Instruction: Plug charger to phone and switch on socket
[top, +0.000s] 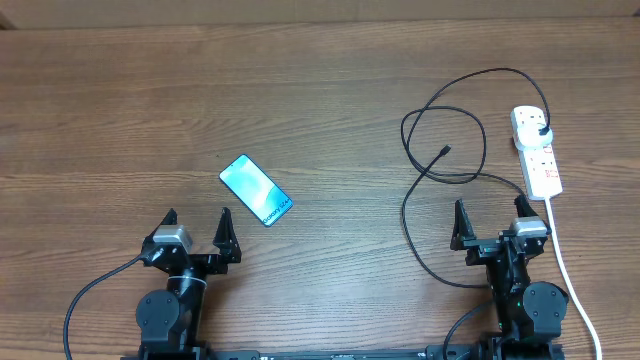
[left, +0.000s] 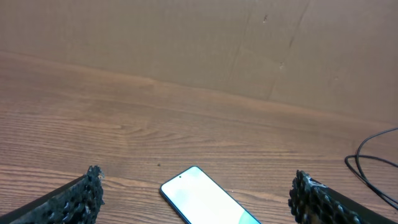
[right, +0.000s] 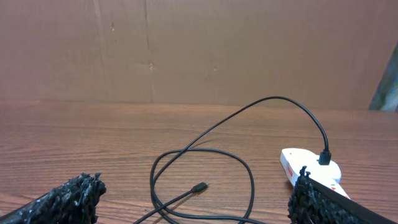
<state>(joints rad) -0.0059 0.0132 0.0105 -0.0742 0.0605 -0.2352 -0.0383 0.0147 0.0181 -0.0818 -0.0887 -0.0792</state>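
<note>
The phone (top: 256, 190) lies flat and diagonal on the wood table, left of centre, screen glowing cyan; it also shows in the left wrist view (left: 208, 202) just ahead of my open, empty left gripper (top: 198, 230). The charger cable (top: 408, 215) lies in black loops right of centre. Its small connector tip (top: 444, 151) rests free on the table, also seen in the right wrist view (right: 199, 186). Its plug (top: 542, 131) sits in the white socket strip (top: 538, 155), which also shows in the right wrist view (right: 311, 165). My right gripper (top: 492, 222) is open and empty, near the cable loops.
The strip's thick white cord (top: 570, 275) runs down the right side past my right arm to the front edge. A brown cardboard wall (right: 199, 50) stands behind the table. Bare wood lies between phone and cable.
</note>
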